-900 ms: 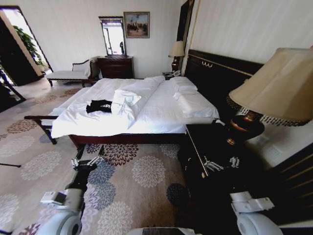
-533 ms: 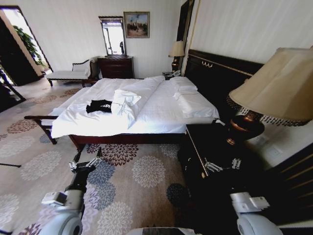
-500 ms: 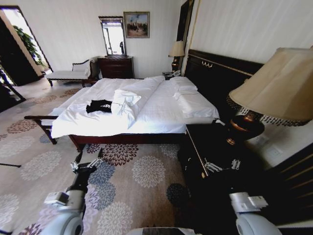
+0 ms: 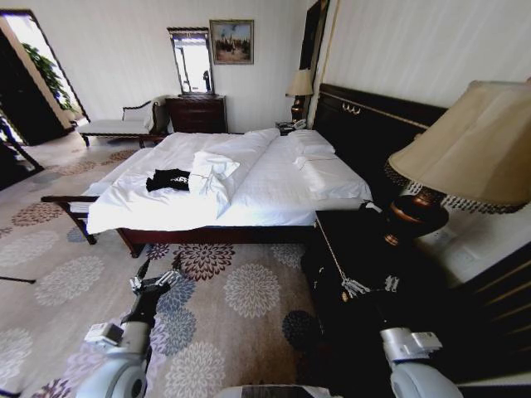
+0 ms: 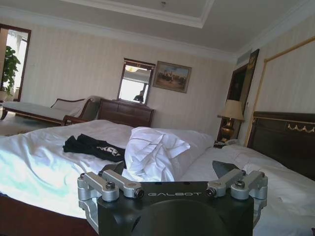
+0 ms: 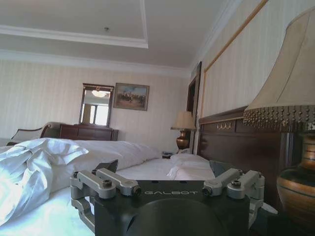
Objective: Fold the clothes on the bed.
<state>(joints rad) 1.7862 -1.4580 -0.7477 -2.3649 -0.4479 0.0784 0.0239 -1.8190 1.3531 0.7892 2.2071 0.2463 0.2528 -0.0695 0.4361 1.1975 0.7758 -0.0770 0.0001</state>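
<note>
Because the T-shirt (image 4: 169,179) lies crumpled on the bed (image 4: 274,186) well beyond reach, left claw (image 4: 155,280) and right claw (image 4: 367,286) hang low, both apart, empty.

**Bright doorway, dark nightstand corner**

Daylight pours in from the doorway (image 4: 29,75) at far left, and the bed (image 4: 274,186) sheets glare close to blown-out white, especially in the head view. The nightstand (image 4: 365,265) corner is so dark its details vanish. Head view bends hard at the edges, and the lamp (image 4: 473,149) looks soft. Both wrist views are a bit hazy, with the mirror (image 5: 135,83) glowing.
</note>
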